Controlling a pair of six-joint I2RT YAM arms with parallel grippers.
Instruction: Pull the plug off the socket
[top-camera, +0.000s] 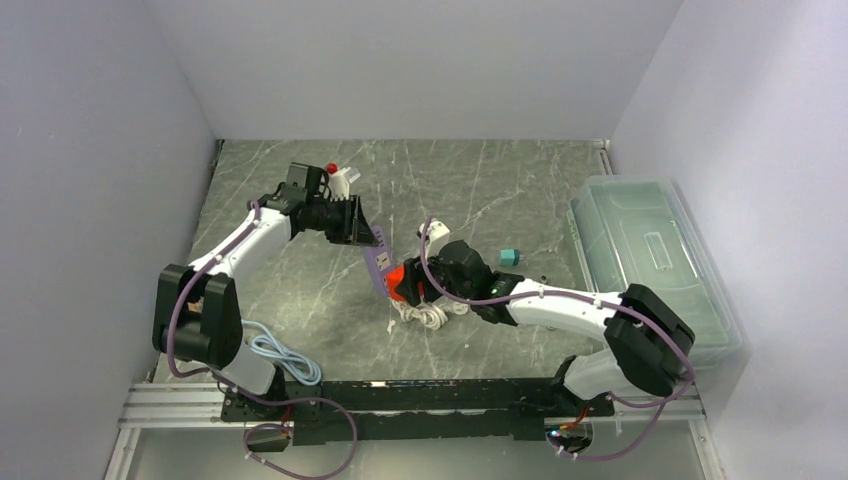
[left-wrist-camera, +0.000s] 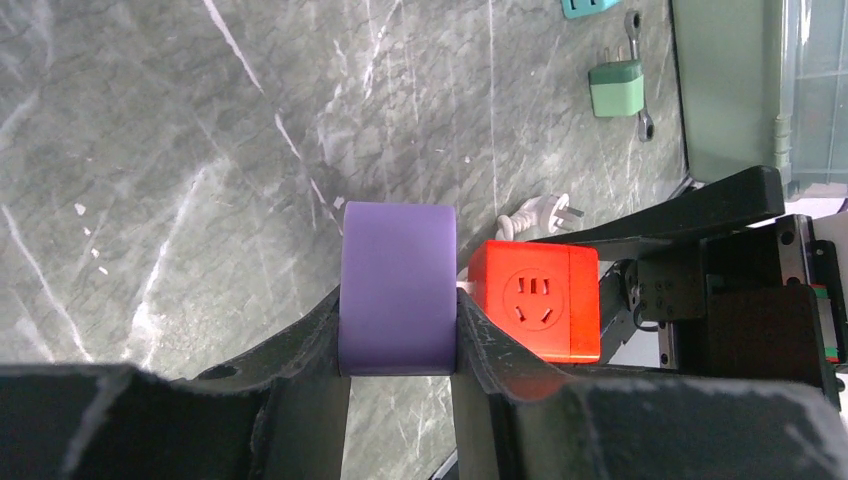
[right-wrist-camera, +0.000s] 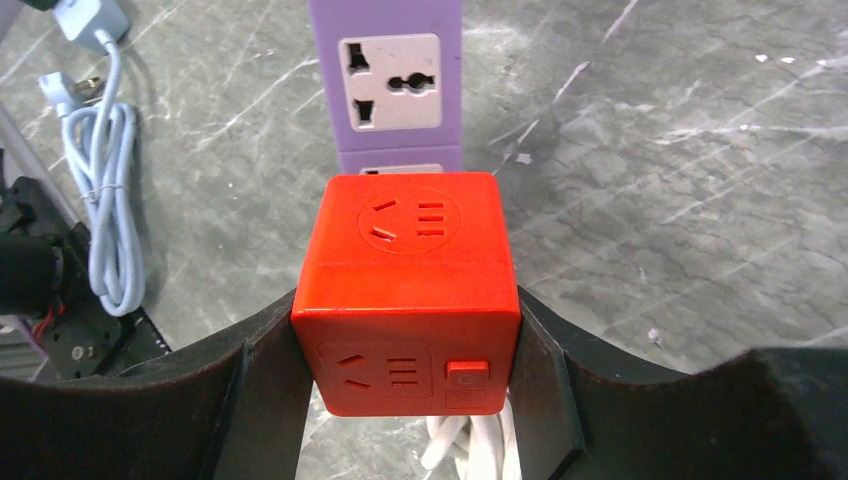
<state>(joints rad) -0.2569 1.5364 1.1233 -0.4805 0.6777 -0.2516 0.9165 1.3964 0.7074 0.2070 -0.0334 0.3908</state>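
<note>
Purple socket (left-wrist-camera: 398, 290) clamped in left gripper (left-wrist-camera: 398, 322), red plug (right-wrist-camera: 408, 300) in right gripper (right-wrist-camera: 408, 335). Pull straight to 3 o'clock overhead, no twist.

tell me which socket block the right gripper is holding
The red cube socket, clamped in the right gripper; the purple power strip is in the left gripper.

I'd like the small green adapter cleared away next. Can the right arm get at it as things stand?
Probably not yet. The green adapter lies in the open with nothing over it, but the right gripper is shut on the red cube, which sits against the purple strip.
</note>
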